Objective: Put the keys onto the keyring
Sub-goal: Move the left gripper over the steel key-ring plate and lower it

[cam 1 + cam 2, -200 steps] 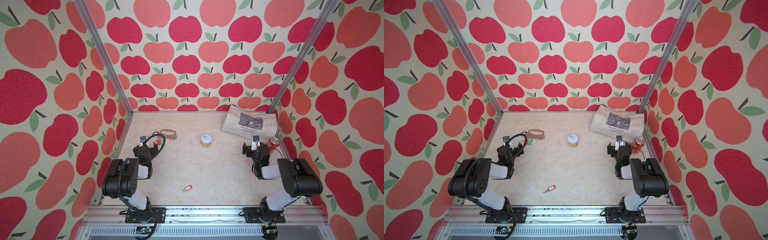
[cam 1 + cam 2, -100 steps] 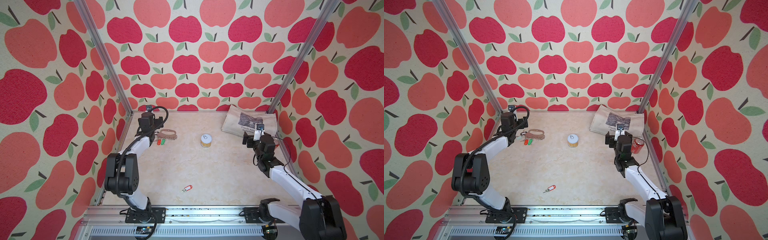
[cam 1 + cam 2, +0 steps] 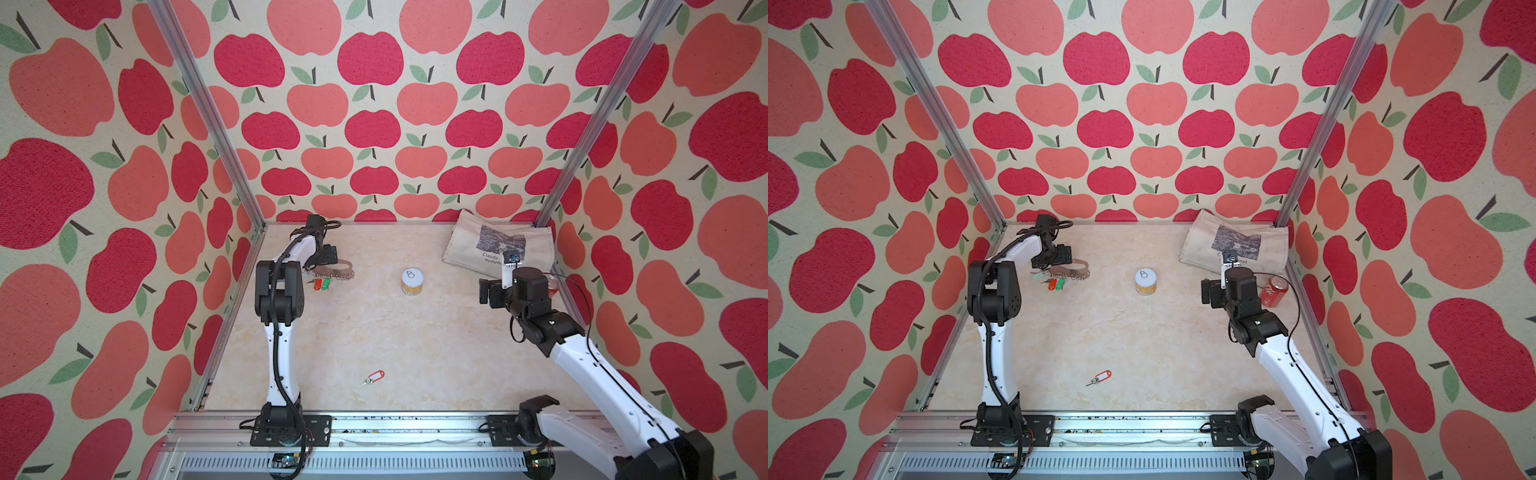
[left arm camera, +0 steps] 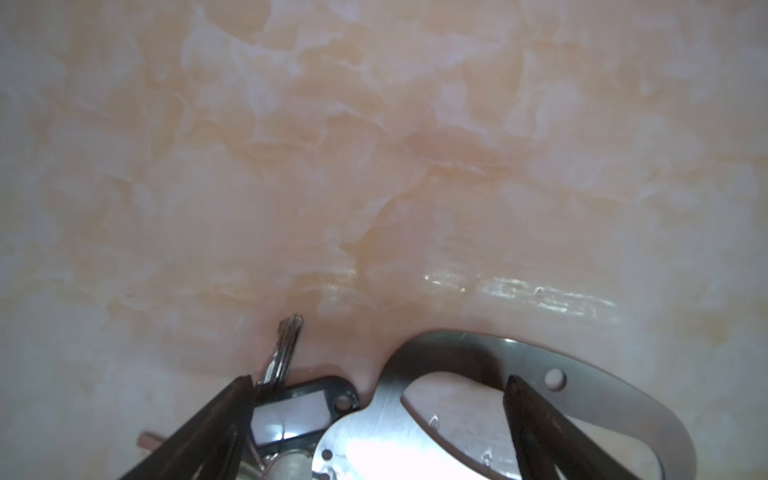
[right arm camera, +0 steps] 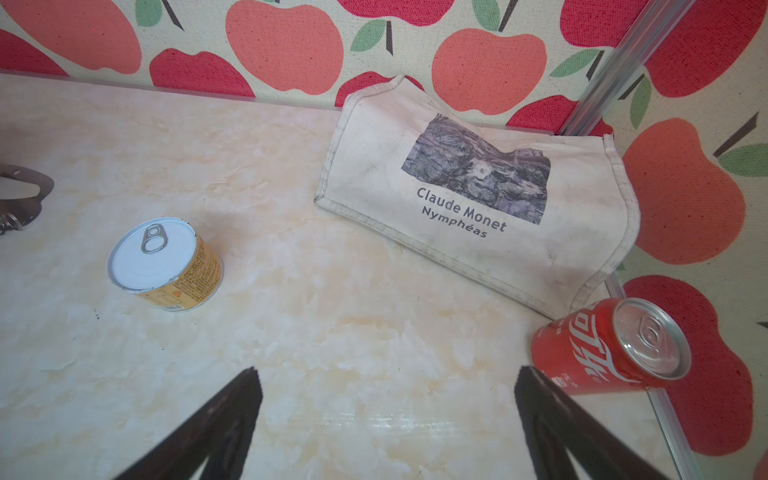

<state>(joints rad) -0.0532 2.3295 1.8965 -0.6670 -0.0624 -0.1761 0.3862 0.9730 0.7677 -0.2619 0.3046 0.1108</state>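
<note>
The keyring, a flat grey plate with small rings along its edge, lies at the back left of the table. Keys with a red and a green tag lie at its ring edge. Another red-tagged key lies loose near the front. My left gripper stands open low over the keyring's slotted end. A tagged key lies beside one fingertip. My right gripper hangs open over bare table at the right, with nothing between its fingers.
A small tin can stands mid-table. A cloth tote bag lies in the back right corner. A red cola can lies against the right wall, close beside my right gripper. Apple-patterned walls enclose three sides.
Both arms have unfolded from their rest poses. The left gripper has reached to the back left and come down over the keyring. The right gripper has risen higher above the table.
</note>
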